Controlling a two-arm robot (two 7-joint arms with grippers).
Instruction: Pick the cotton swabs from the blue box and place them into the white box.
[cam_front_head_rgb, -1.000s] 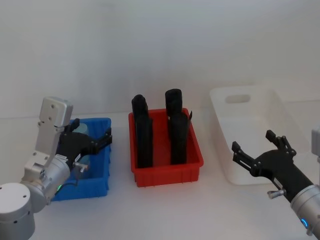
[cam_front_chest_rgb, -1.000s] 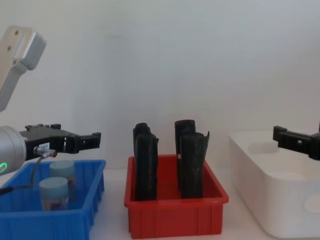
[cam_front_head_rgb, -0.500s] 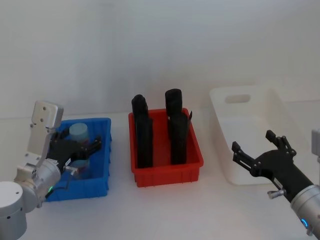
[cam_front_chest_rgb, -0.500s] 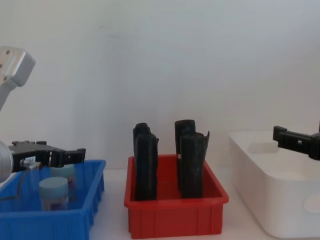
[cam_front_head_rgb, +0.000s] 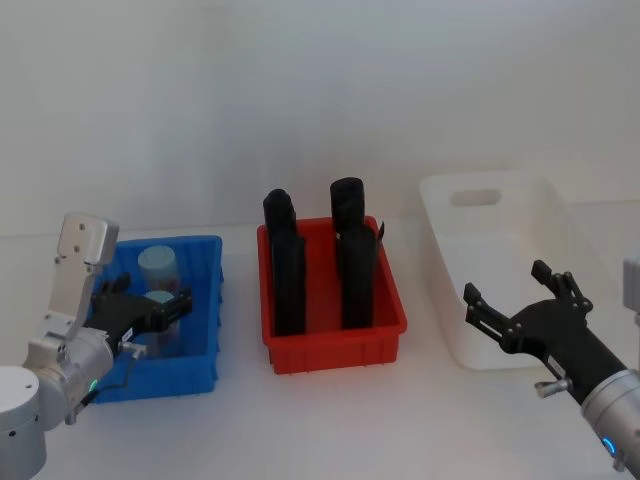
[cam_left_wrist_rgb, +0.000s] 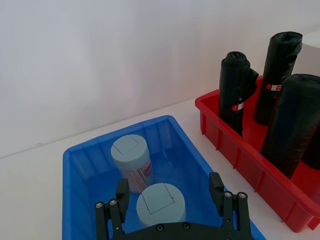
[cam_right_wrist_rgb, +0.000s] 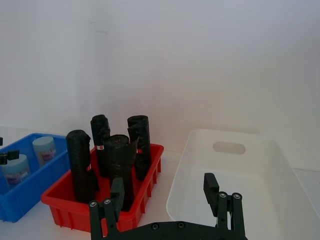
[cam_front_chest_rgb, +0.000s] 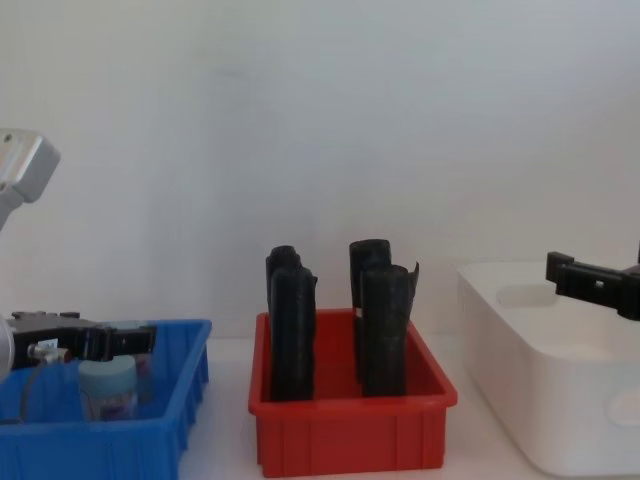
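Left gripper (cam_front_head_rgb: 165, 305) is hanging open in the blue box (cam_front_head_rgb: 170, 380) in the head view; right gripper (cam_front_head_rgb: 505, 283) is waiting open near the white box (cam_front_head_rgb: 500, 215). In the left wrist view, its fingers (cam_left_wrist_rgb: 216, 186) are flanking one swabs jar (cam_left_wrist_rgb: 161, 200). In the chest view, this jar is standing upright.

Three bins in a row on the white tabletop (cam_front_head_rgb: 330, 425).
Left: shallow blue plastic bin (cam_front_head_rgb: 205, 243). Two clear lidded cotton-swab jars stand inside, the far jar (cam_left_wrist_rgb: 131, 156) just behind the near jar (cam_left_wrist_rgb: 161, 200).
Centre: red plastic bin (cam_front_head_rgb: 335, 350), holding four tall black rolls (cam_front_head_rgb: 285, 265), two in front and two behind.
Right: large white plastic tub (cam_front_head_rgb: 432, 215).
Left gripper (cam_left_wrist_rgb: 169, 189) is inside the blue bin, with a finger on either side of the near jar.
Right gripper (cam_front_head_rgb: 505, 282) is over the tub's near edge.
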